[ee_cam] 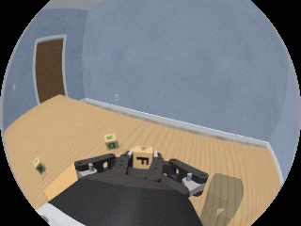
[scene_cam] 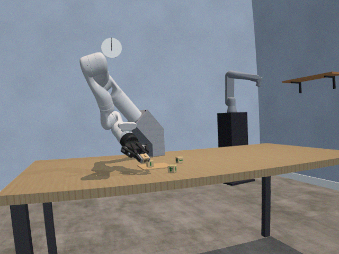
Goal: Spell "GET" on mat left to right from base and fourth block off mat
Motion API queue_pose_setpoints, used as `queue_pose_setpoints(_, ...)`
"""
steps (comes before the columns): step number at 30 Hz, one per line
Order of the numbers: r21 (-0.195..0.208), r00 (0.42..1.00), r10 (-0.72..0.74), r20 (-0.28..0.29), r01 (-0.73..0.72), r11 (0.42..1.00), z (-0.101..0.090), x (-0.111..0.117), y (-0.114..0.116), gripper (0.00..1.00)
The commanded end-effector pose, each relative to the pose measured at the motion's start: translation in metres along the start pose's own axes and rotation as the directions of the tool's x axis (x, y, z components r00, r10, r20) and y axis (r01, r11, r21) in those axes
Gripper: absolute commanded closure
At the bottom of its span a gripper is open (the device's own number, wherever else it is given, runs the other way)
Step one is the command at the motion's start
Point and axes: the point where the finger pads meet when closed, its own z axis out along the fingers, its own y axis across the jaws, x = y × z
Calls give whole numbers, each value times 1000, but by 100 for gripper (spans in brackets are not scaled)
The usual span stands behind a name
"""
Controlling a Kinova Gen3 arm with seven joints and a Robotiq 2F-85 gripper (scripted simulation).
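Observation:
My gripper is shut on a tan letter block and holds it tilted just above the left end of the thin tan mat. In the wrist view the held block sits between the fingers and shows a dark glyph that I cannot read surely. One block with a green letter lies on the mat, right below the held one. A second green-lettered block lies at the mat's right front corner. A third lies on the table behind and to the right of the mat. Two small blocks show in the wrist view.
A grey house-shaped box stands just behind the mat and the gripper. A black pedestal with a second grey arm stands behind the table's far edge. A wall shelf hangs at the right.

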Motion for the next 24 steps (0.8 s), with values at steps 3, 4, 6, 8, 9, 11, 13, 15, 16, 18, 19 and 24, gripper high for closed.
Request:
queue_pose_setpoints(3, 0, 1000, 1, 7, -1, 1000, 8, -17, -1, 74)
queue_pose_setpoints(4, 0, 1000, 1, 7, -1, 1000, 9, -20, -1, 74)
queue_pose_setpoints(6, 0, 1000, 1, 7, -1, 1000, 9, -20, -1, 74)
queue_pose_setpoints(8, 0, 1000, 1, 7, -1, 1000, 12, -24, -1, 74)
queue_pose_setpoints(9, 0, 1000, 1, 7, -1, 1000, 13, -26, -1, 74)
queue_pose_setpoints(11, 0, 1000, 1, 7, -1, 1000, 15, -29, -1, 74)
queue_pose_setpoints(13, 0, 1000, 1, 7, -1, 1000, 16, -31, -1, 74)
queue_pose_setpoints(15, 0, 1000, 1, 7, -1, 1000, 17, -32, -1, 74)
queue_pose_setpoints(16, 0, 1000, 1, 7, -1, 1000, 17, -33, -1, 74)
queue_pose_setpoints(18, 0, 1000, 1, 7, -1, 1000, 17, -33, -1, 74)
queue_pose_setpoints(19, 0, 1000, 1, 7, -1, 1000, 17, -33, -1, 74)
queue_pose_setpoints(24, 0, 1000, 1, 7, -1, 1000, 17, -33, -1, 74)
